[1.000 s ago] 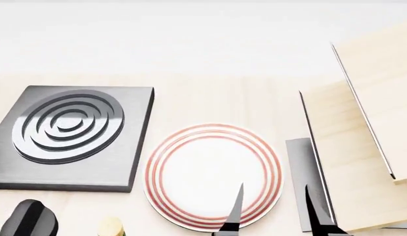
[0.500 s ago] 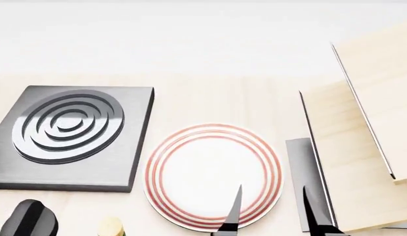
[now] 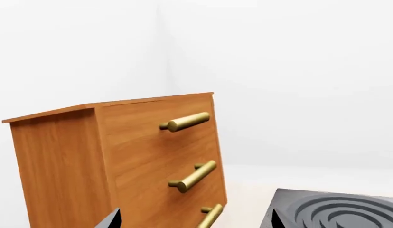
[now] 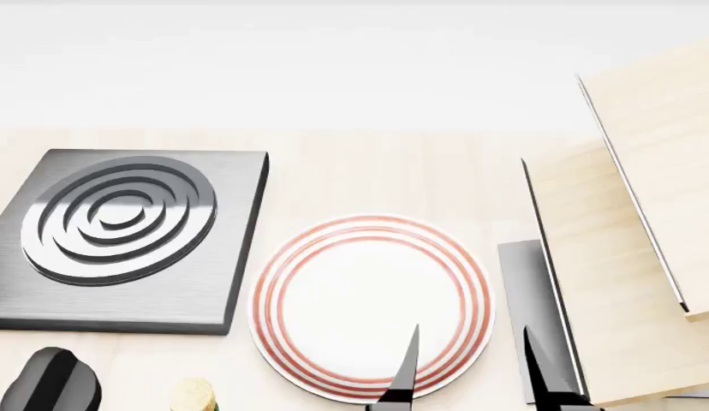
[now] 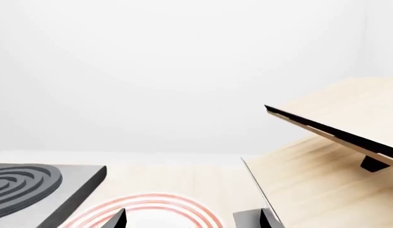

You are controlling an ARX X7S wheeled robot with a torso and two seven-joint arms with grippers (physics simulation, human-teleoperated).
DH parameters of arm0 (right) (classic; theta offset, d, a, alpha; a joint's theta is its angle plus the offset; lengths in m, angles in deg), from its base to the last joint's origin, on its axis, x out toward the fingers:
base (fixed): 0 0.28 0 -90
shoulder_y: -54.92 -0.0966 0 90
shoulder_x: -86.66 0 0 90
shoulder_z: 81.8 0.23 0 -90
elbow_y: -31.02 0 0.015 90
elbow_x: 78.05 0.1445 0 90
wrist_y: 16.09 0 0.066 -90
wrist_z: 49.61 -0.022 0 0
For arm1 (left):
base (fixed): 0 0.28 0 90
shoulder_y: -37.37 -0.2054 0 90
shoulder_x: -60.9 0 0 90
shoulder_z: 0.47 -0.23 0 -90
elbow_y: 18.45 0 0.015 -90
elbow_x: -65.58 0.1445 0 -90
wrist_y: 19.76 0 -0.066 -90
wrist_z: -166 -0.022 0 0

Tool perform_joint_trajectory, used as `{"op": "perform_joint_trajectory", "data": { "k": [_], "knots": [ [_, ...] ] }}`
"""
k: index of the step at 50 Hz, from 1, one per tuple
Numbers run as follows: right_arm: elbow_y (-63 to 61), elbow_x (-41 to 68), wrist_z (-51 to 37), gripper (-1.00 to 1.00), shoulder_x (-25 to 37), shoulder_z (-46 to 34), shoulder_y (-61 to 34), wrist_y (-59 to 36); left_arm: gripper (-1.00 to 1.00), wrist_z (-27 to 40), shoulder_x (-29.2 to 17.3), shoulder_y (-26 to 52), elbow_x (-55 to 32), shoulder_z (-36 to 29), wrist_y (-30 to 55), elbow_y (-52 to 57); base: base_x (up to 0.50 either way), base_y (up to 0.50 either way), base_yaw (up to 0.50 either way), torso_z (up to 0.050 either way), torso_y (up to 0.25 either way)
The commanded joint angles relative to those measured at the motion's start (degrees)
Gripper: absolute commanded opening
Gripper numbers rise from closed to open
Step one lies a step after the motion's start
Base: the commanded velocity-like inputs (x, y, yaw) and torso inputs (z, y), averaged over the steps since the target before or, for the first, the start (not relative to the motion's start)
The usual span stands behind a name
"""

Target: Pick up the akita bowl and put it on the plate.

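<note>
The akita bowl did not appear in any view, so its location could not be established. As a ceramic bowl it was judged stiff, smooth, fairly heavy and breakable; a grip across the rim wall appeared the most secure hold.

At far left, the left wrist view showed a wooden drawer cabinet (image 3: 120, 161) with brass handles. The left pincer (image 3: 193, 219) showed only two dark tips set wide apart with nothing between them, so it stood open.

On the table (image 4: 366, 171) the dark burner (image 4: 126, 235) lay left of the plate (image 4: 372, 308), near it but apart. The plate was bare, leaving its whole face free to receive the bowl.

The right pincer (image 4: 469, 368) had its two fingers spread and empty, one tip over the plate's near rim. Just right of the plate rose tilted wooden boards (image 4: 628, 257), whose edges limited room on that side; the table behind the plate lay open.
</note>
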Motion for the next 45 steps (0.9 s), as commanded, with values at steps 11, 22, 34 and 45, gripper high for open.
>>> {"op": "perform_joint_trajectory", "data": {
  "k": [11,22,34,45],
  "knots": [
    [1.4,0.2,-0.2,1.0,-0.1,-0.5,-0.9,0.0,1.0,-0.7,-0.8,-1.0,-2.6,0.8,2.4,1.7,0.0,0.0,0.0,0.0,0.0],
    [1.3,0.3,-0.4,1.0,0.1,-0.8,-0.7,0.2,1.0,-1.3,-1.0,-2.0,-4.1,1.3,2.7,2.9,0.0,0.0,0.0,0.0,0.0],
    [1.8,0.5,-0.5,1.0,0.1,-1.0,-1.0,0.1,1.0,-2.2,-1.9,-1.7,-6.2,0.9,5.4,3.0,0.0,0.0,0.0,0.0,0.0],
    [2.2,0.5,-0.6,1.0,0.2,-1.4,-1.3,0.0,1.0,-4.0,-2.6,-1.1,-10.9,1.7,7.9,2.6,0.0,0.0,0.0,0.0,0.0]
  ]
}}
